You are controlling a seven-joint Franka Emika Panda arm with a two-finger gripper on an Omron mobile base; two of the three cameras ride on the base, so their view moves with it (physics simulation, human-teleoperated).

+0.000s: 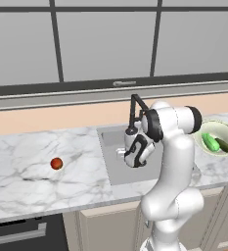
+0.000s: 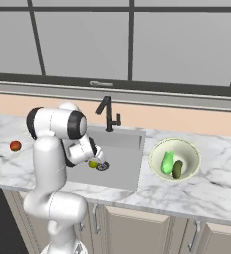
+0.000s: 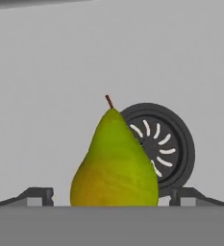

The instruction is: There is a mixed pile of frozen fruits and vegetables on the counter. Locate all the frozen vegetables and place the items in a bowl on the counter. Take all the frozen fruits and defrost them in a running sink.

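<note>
Just pear [image 3: 114,161] beside drain [image 3: 162,141]

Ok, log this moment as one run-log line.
gripper: open, down in sink | pear: between the fingertips, by drain | red fruit: on counter | bowl: holds both vegetables

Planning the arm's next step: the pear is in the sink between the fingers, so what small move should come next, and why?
Probably lift the gripper straight up out of the sink. Its fingers stand wide of the pear, which sits by the drain, so it looks released. The red fruit is on the counter, awaiting pickup.
</note>
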